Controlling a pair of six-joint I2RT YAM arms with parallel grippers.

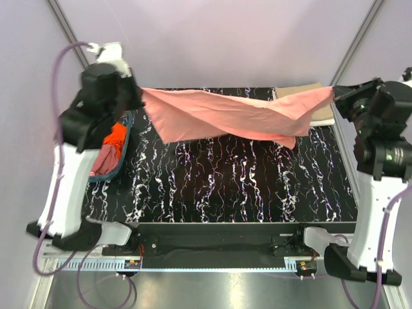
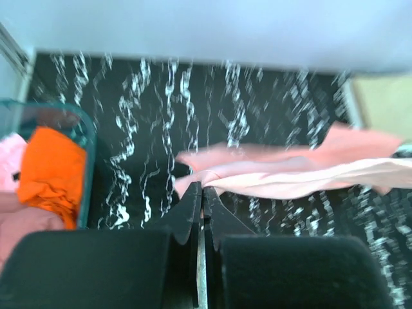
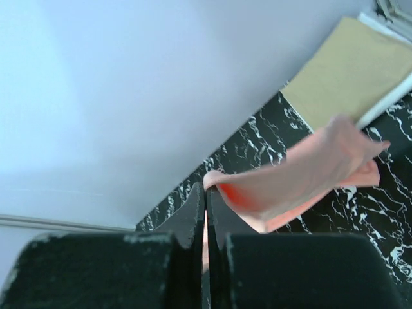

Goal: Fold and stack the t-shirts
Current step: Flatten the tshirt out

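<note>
Your left pincer and right pincer each pinch the salmon-pink t-shirt; hold it taut and lower it level, short of the bench's far edge.

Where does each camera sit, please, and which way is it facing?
Top external: above and behind the robot, looking down over the table; left arm and right arm show, holding a salmon tee between them.
Left wrist: on the left arm, looking down past its shut left pincer toward the basket and table.
Right wrist: on the right arm, looking along its shut right pincer toward the far wall and a tan tee.
Shared: all three show the salmon tee.
</note>
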